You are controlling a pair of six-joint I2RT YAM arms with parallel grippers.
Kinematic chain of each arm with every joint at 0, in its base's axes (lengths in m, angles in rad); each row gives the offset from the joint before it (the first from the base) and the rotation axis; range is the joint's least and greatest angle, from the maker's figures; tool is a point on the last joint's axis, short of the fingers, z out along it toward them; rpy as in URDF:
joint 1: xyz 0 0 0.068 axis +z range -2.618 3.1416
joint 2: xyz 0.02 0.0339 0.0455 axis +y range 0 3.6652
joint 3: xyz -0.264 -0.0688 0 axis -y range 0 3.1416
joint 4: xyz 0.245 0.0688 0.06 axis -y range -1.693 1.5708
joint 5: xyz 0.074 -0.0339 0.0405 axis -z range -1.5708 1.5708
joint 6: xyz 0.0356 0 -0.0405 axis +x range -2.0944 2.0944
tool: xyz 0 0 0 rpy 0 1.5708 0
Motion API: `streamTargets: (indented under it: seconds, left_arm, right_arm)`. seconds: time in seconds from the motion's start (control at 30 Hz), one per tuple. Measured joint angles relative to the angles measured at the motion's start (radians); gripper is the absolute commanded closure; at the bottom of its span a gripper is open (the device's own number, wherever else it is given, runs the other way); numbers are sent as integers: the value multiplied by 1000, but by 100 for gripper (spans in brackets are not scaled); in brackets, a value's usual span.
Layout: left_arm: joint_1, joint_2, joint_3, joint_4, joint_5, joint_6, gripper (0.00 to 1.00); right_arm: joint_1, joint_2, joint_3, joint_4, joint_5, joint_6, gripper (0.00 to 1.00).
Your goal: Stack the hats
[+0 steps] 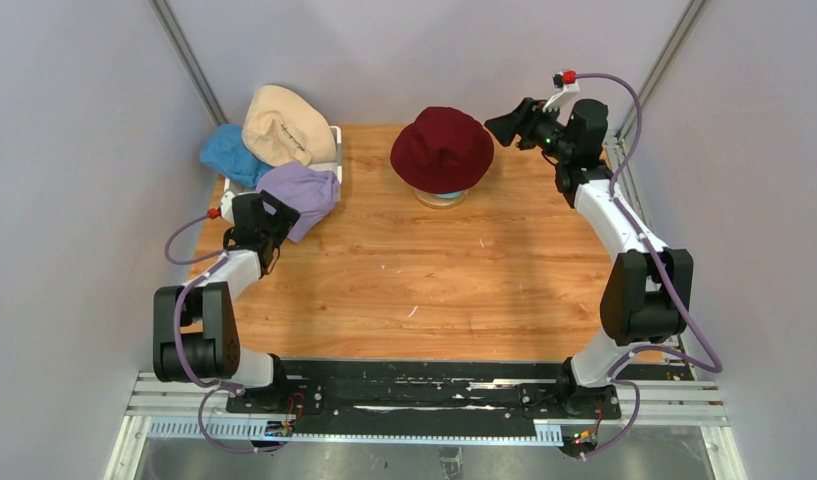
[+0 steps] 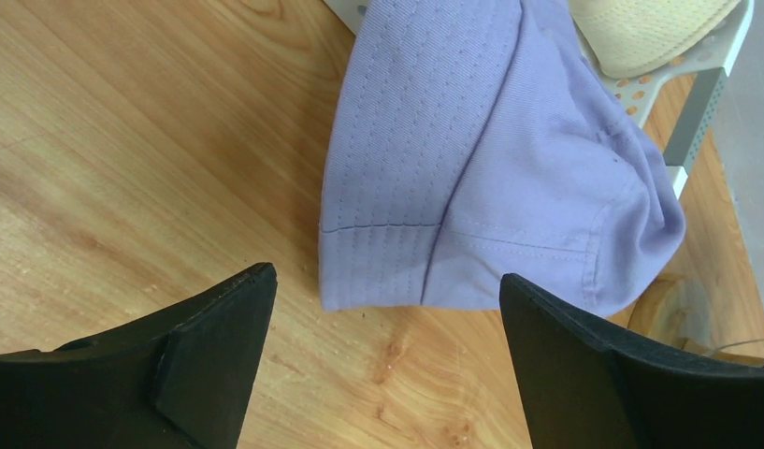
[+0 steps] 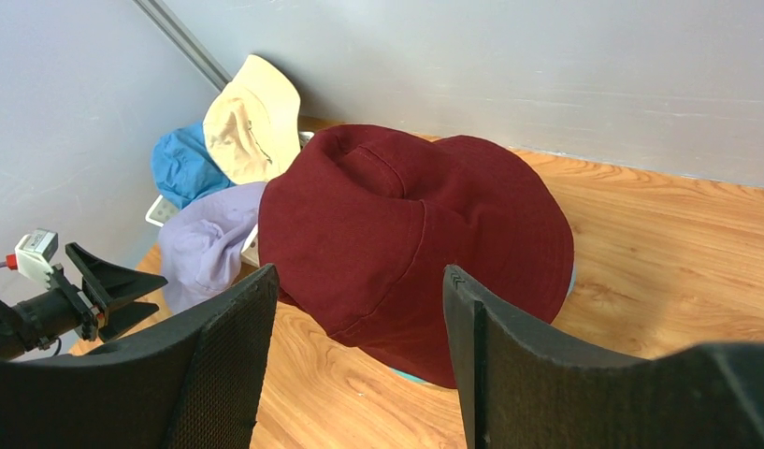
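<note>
You have the dark red hat (image 1: pixel 442 148) sitting over the teal hat (image 3: pixel 410 376) at mid-table. The lavender hat (image 1: pixel 302 192), blue hat (image 1: pixel 229 155) and beige hat (image 1: pixel 279 125) wait in the basket (image 1: pixel 336 150), so three are left to stack. Your left gripper (image 2: pixel 382 281) is spread wide and empty just short of the lavender brim, a gap only its wrist view shows. The right gripper (image 3: pixel 359 271), also open and empty, faces the red hat.

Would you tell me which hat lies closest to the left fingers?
The lavender hat, spilling onto the table just ahead of them; the rest sit farther away.
</note>
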Motion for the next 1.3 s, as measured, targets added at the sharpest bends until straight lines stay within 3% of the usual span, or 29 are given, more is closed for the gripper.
streamTargets:
  seconds: [0.27, 0.47, 0.6, 0.83, 0.97, 1.13, 1.3]
  left_arm:
    - [7, 44, 0, 41, -14, 23, 10]
    - [7, 88, 0, 122, -24, 37, 22]
    - [7, 132, -1, 209, -19, 40, 38]
    - [11, 206, -52, 425, 35, 17, 83]
    - [12, 195, -112, 541, 91, -24, 99]
    - [12, 60, -139, 563, 137, -54, 100]
    - [12, -158, -98, 482, 149, -44, 100]
  right_arm:
    - [0, -1, 0, -10, 0, -3, 35]
    - [0, -1, 0, -22, 0, -3, 35]
    - [0, -1, 0, -23, 0, -6, 35]
    - [0, -1, 0, -32, 6, -21, 35]
    - [0, -1, 0, -34, 7, -22, 35]
    - [0, -1, 0, -34, 7, -21, 35]
    - [0, -1, 0, -27, 6, -19, 35]
